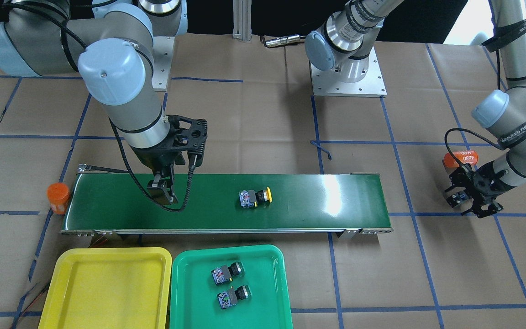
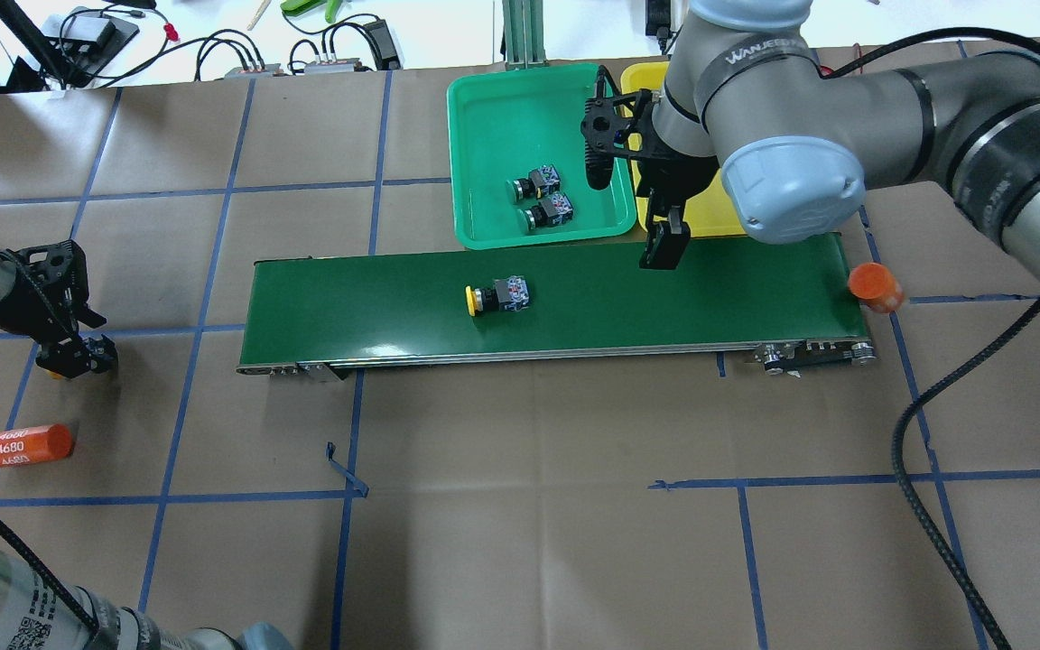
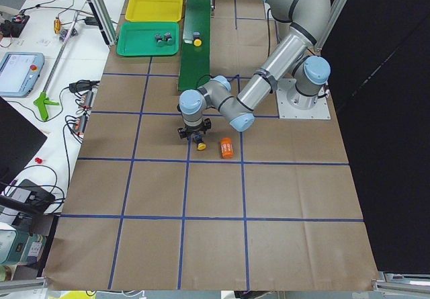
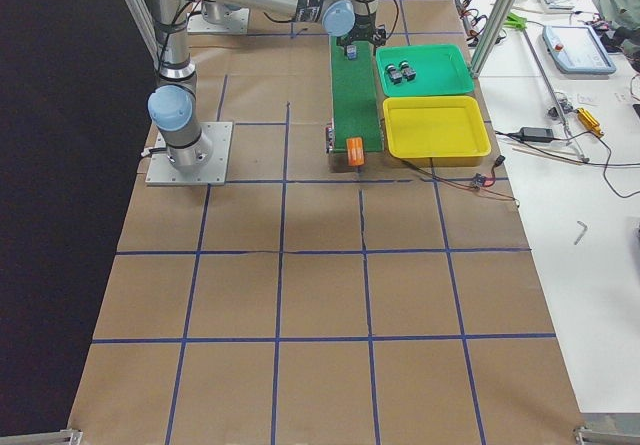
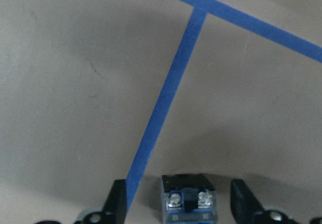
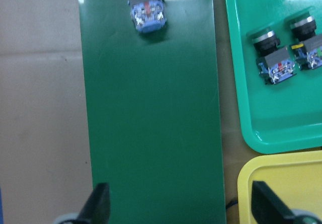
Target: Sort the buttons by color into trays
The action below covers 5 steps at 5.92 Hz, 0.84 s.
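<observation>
At the far left, the left gripper (image 2: 78, 359) stands open around the fourth button (image 5: 188, 201) on the table (image 2: 484, 451), not yet closed on it (only the left wrist view shows the gaps beside it, and the left side view its yellow cap). In the middle, a yellow button (image 2: 495, 296) lies on the belt (image 2: 664, 298) and both black buttons (image 2: 533, 185) lie in the green tray (image 2: 493, 108), so I judge the sorting half done. At the right, the right gripper (image 1: 163, 194) hangs open and empty over the belt; the yellow tray (image 1: 107, 292), mostly hidden in the overhead view, shows empty in the front view.
</observation>
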Available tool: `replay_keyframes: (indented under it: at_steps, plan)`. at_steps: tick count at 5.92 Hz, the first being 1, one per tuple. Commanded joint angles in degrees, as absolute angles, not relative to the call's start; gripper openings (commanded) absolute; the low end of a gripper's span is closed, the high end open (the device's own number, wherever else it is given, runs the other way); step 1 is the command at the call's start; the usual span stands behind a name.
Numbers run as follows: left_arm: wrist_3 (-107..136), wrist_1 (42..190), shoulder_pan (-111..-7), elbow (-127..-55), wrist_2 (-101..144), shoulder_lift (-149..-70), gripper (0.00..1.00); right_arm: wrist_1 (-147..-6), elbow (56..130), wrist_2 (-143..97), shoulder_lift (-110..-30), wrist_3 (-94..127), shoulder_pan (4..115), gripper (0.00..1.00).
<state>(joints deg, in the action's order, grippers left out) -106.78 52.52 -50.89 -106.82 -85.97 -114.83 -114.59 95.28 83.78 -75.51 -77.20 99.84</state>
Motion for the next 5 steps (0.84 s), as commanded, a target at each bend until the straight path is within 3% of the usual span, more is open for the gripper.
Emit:
replay_keyframes:
  at_steps: [1, 2, 5]
  plan:
    - [-105.5, 53.8, -51.5, -106.9, -86.4, -113.4, 0.07, -121.8, 95.4, 83.4, -71.0, -72.2, 104.1, 1.0]
    - [-103.6, 56.1, -52.4, -107.0, -88.0, -111.3, 0.02, -124.9, 95.4, 83.5, -68.7, -71.3, 106.1, 1.0]
    - [-97.8, 63.7, -67.5, -106.8, -86.9, -102.1, 0.01, -125.7, 95.9, 84.5, -65.4, -72.2, 106.6, 1.0]
